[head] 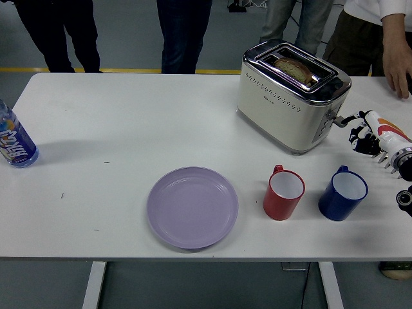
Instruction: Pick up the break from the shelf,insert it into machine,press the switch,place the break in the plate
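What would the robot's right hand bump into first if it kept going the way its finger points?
Most likely the toaster. The right hand points one finger left at the lever on the toaster's side, and nothing sits between them. Whether the fingertip already touches it is hard to tell from this view.

A red mug (283, 193) and a blue mug (342, 193) stood side by side, apart, near the front of the white counter (129, 122). A blue-labelled water bottle (14, 143) lay at the left edge. Several people stood behind the far side; one person's hand (396, 59) rested on the far right corner.
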Available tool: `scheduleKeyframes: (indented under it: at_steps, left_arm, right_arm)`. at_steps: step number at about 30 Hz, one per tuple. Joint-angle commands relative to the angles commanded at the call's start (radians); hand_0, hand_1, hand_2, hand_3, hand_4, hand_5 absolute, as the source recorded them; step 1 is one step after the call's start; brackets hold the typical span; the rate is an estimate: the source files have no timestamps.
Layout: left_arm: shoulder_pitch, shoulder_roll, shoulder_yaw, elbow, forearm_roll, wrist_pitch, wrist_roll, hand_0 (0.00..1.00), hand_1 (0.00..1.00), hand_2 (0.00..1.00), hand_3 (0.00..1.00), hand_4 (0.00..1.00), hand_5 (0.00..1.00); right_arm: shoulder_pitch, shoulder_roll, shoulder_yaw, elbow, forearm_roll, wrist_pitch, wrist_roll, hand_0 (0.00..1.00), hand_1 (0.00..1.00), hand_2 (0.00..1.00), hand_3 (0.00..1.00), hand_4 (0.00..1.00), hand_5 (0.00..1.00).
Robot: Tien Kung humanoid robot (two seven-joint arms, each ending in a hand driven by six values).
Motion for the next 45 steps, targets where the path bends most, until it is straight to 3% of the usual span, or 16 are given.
scheduleKeyframes:
  at_steps: [26,45]
  left_arm:
    - [-0.012,0.0,0.011,0.0,-0.013,-0.001,-0.002,0.397,0.514,0.671,0.789,0.654,0.998]
    - [-0.005,-0.001,0.009,0.0,-0.013,0.0,-0.001,0.397,0.515,0.671,0.79,0.655,0.998]
  right_arm:
    - [0.009,0.013,-0.002,-0.041,0.003,0.002,-0.001,0.333,0.19,0.399,0.661,0.34,0.002]
    - [-0.013,-0.011,0.032,-0.018,-0.007,0.003,-0.007,0.334,0.19,0.399,0.661,0.34,0.002]
